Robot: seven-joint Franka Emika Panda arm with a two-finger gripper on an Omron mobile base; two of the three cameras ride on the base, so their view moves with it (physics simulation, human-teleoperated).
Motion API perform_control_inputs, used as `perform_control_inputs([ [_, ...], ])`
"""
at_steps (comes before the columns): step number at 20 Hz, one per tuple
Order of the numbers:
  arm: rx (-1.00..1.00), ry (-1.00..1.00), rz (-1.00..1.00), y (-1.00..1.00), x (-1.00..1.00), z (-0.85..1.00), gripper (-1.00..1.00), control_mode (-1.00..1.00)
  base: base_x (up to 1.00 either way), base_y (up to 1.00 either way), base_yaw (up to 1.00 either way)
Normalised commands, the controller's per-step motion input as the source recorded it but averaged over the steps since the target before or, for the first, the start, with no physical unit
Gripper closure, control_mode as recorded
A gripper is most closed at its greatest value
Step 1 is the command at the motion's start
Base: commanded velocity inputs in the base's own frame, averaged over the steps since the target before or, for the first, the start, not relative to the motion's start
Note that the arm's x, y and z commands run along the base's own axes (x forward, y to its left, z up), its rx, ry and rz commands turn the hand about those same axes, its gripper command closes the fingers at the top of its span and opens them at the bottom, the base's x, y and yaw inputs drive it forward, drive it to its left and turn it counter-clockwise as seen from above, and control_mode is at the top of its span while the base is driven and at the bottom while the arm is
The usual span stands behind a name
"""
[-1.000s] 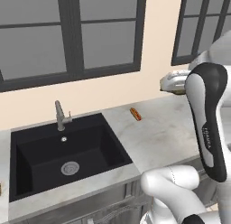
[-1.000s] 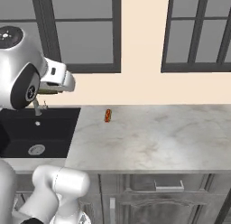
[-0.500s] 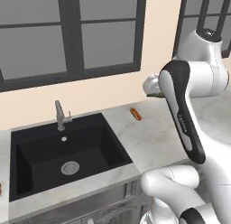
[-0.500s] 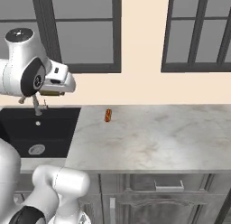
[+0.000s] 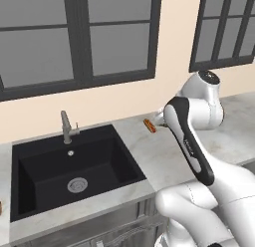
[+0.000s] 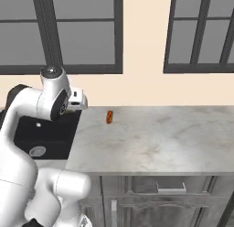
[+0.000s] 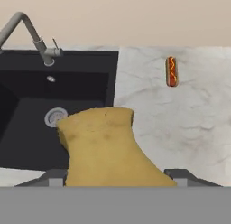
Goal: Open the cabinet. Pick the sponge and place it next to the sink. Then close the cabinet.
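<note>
In the hand view, the yellow sponge (image 7: 101,146) sits between my dark fingertips (image 7: 53,176), and my gripper (image 7: 117,179) is shut on it. The sponge hangs above the right rim of the black sink (image 7: 27,105), where the basin meets the marble counter (image 7: 189,123). From the right base view, the hand (image 6: 77,102) hovers over the counter just right of the sink (image 6: 45,134). The left base view has the hand (image 5: 159,119) mostly behind the forearm, right of the sink (image 5: 99,161). The cabinet is in view below the counter.
A small hot dog (image 7: 171,71) lies on the counter near the back wall, right of the hand (image 5: 149,125) (image 6: 109,116). The grey faucet (image 5: 65,126) (image 7: 31,31) stands at the sink's back edge. Dark-framed windows (image 6: 82,34) line the wall. Under-counter doors (image 6: 173,198) are below.
The arm has swung down from high up, bringing the hand lower toward the counter at the sink's right edge. The grip on the sponge is unchanged.
</note>
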Motion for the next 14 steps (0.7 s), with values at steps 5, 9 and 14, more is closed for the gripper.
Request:
perform_control_inputs([
  [5, 0.00, -0.05, 0.27, 0.00, 0.41, -0.39, 1.00, -1.00, 0.00, 0.00, 0.00],
  [9, 0.00, 0.00, 0.27, 0.00, 0.44, -0.18, 1.00, -1.00, 0.00, 0.00, 0.00],
  [14, -0.02, 0.01, 0.17, -0.01, 0.47, -0.06, 1.00, -1.00, 0.00, 0.00, 0.00],
])
